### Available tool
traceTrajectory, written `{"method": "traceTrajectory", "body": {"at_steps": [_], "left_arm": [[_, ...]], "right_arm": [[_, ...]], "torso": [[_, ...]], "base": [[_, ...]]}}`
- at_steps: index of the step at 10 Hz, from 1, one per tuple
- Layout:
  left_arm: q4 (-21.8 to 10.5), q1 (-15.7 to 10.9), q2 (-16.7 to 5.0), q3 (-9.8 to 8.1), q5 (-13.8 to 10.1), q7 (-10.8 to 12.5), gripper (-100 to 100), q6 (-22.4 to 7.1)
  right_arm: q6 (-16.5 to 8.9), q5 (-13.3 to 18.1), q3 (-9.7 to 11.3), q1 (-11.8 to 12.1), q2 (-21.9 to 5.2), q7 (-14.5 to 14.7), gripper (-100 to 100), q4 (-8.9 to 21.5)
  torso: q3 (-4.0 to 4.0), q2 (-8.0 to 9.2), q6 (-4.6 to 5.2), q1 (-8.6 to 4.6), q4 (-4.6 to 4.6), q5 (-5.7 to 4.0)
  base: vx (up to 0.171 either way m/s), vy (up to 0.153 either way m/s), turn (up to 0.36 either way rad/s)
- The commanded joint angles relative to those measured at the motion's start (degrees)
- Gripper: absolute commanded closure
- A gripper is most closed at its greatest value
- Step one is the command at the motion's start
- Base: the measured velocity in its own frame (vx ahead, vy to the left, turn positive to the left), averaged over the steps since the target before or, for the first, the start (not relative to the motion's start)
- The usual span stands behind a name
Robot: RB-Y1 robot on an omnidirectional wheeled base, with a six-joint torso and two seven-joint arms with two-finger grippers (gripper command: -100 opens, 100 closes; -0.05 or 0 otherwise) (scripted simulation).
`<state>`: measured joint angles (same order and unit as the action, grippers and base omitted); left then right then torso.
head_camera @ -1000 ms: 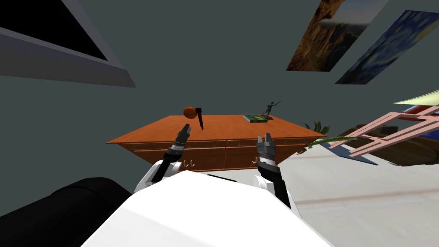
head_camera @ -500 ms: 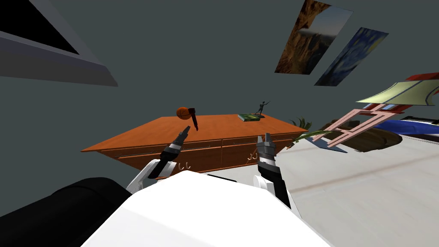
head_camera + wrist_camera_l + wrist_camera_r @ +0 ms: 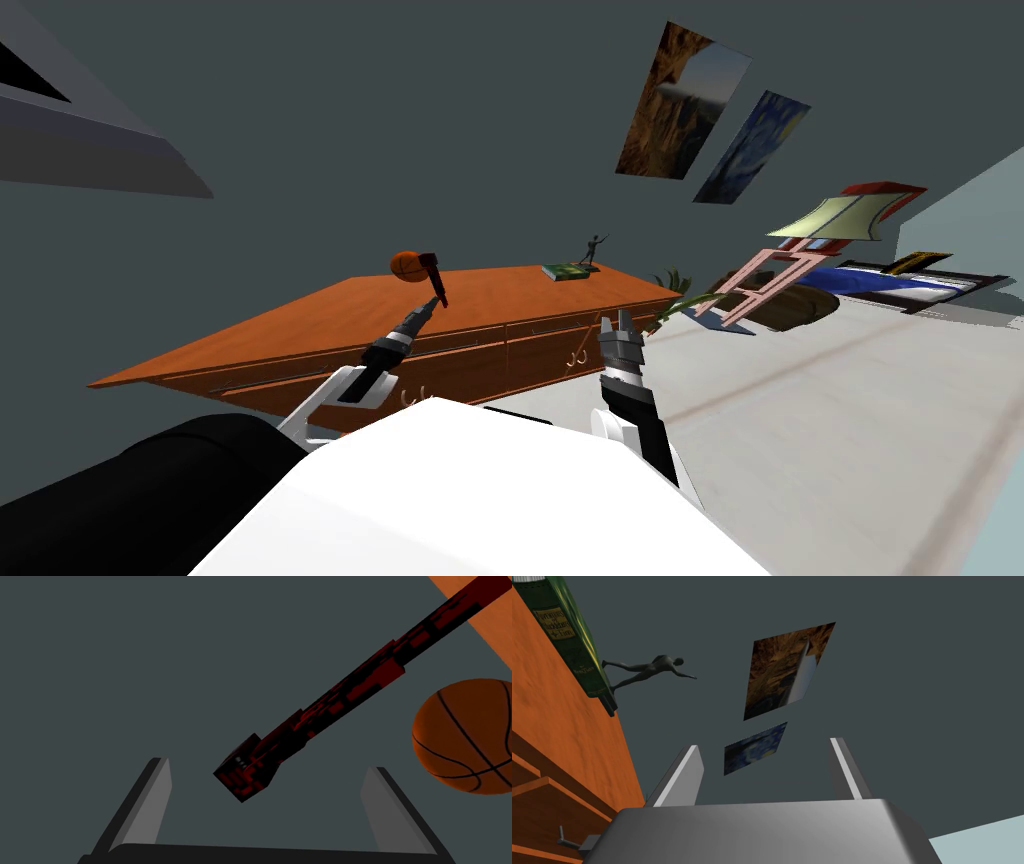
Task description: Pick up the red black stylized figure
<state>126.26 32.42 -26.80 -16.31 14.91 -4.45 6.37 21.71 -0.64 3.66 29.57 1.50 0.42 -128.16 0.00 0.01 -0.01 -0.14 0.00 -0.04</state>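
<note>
The red and black figure (image 3: 436,281) is a thin blocky stick that stands leaning on the orange-brown sideboard (image 3: 300,320), next to a basketball (image 3: 405,265). My left gripper (image 3: 430,306) is stretched out to it, just in front of and below it. In the left wrist view the figure (image 3: 345,691) runs slantwise, and its blocky end lies between the open fingers (image 3: 150,801) without touching them. The left gripper (image 3: 266,765) holds nothing. My right gripper (image 3: 620,325) hangs open before the drawers, empty (image 3: 764,744).
A green book (image 3: 565,271) with a dark statuette (image 3: 594,248) lies further right on the sideboard, also in the right wrist view as book (image 3: 567,636) and statuette (image 3: 652,668). The basketball (image 3: 465,736) sits close beside the figure. A pink chair (image 3: 760,285) and a plant stand around.
My own view has swung, so the sideboard and the wall pictures slid left. My left arm has reached forward and its gripper is now close under the figure. The right arm has kept still.
</note>
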Motion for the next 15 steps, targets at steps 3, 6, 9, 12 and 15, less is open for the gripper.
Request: {"method": "traceTrajectory", "body": {"at_steps": [3, 6, 9, 12, 15], "left_arm": [[-3.2, 0.5, -4.6, -3.2, 3.0, -1.6, -100, -6.3], [-4.9, 0.6, -7.3, -5.02, 4.5, -2.3, -100, -9.9], [-6.5, 0.7, -9.9, -6.76, 5.9, -2.9, -100, -13.7], [-8.6, 0.8, -13.5, -9.11, 7.8, -3.8, -100, -18.5], [-10.4, 0.9, -16.4, -11.03, 9.3, -4.5, -100, -22.5]], "right_arm": [[0.0, 0.0, 0.0, 0.0, 0.0, 0.0, 0, 0.0], [0.0, 0.0, 0.0, 0.0, 0.0, 0.0, 0, 0.0], [0.0, 0.0, 0.0, 0.0, 0.0, 0.0, 0, 0.0], [0.0, 0.0, 0.0, 0.0, 0.0, 0.0, 0, 0.0], [0.0, 0.0, 0.0, 0.0, 0.0, 0.0, 0, 0.0]], "torso": [[-0.01, -0.02, 0.0, -0.02, 0.0, 0.0], [0.0, -0.01, -0.02, 0.02, 0.0, 0.0], [0.02, 0.03, -0.03, 0.05, 0.01, 0.01], [-0.02, -0.03, -0.01, 0.01, -0.01, 0.01], [0.02, 0.02, -0.03, 0.02, 0.01, 0.0]], "base": [[0.01, -0.05, -0.164], [0.008, -0.039, -0.106], [0.003, -0.032, -0.096], [0.013, -0.042, -0.148], [0.009, -0.037, -0.113]]}}
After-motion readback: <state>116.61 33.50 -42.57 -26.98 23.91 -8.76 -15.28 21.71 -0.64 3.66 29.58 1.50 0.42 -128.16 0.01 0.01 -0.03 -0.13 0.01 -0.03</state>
